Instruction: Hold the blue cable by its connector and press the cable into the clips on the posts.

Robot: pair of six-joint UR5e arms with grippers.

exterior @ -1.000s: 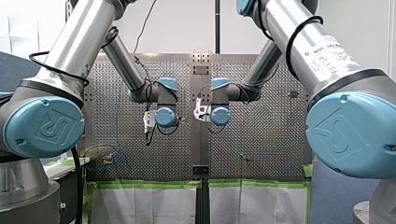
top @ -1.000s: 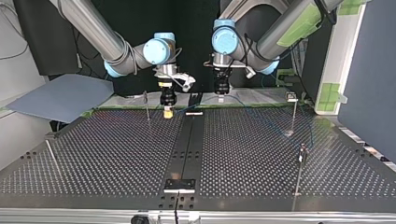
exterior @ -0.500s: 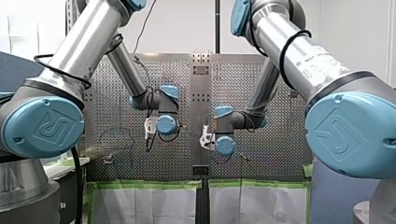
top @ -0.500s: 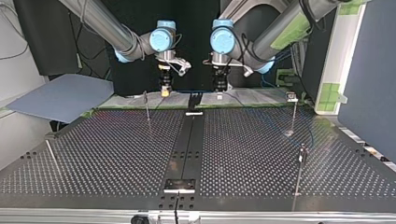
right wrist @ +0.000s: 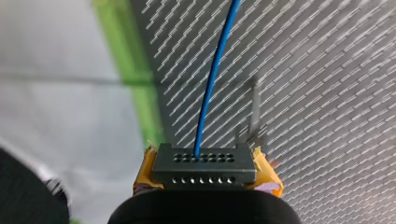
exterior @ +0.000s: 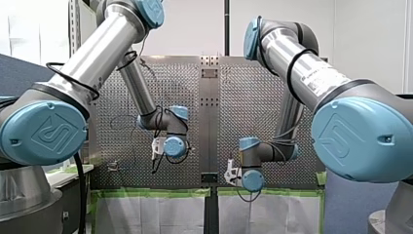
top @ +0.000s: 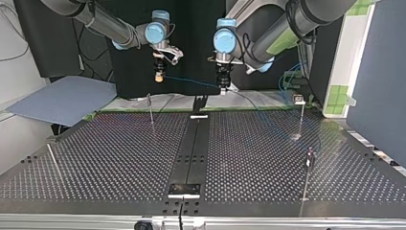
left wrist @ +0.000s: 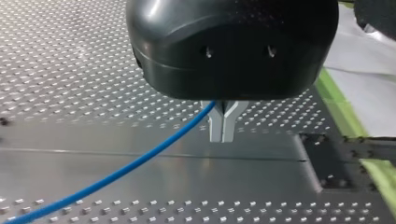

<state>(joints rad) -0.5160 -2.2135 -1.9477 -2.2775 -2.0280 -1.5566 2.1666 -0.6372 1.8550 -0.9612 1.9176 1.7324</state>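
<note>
A dark connector block (right wrist: 204, 161) with rows of small holes sits between the yellow pads of my right gripper (right wrist: 204, 176), which is shut on it. The blue cable (right wrist: 212, 84) leaves the connector and runs ahead over the perforated table. In the left wrist view, my left gripper (left wrist: 222, 138) has its metal fingers shut, and the blue cable (left wrist: 121, 170) comes out from between them near their base. In the top view the cable (top: 191, 82) spans between my right gripper (top: 158, 78) and my left gripper (top: 222, 87), both held above the table's far edge.
Thin posts with clips stand on the table: one (top: 151, 109) under my right gripper, two (top: 301, 116) (top: 308, 165) at the top view's right, a leaning rod (top: 53, 162) at its left. A dark rail (top: 191, 153) runs down the middle. Green tape (left wrist: 343, 109) lines the edge.
Both grippers have drawn back toward the arms' side. My right gripper moved furthest, and the blue cable now hangs in the air between them.
</note>
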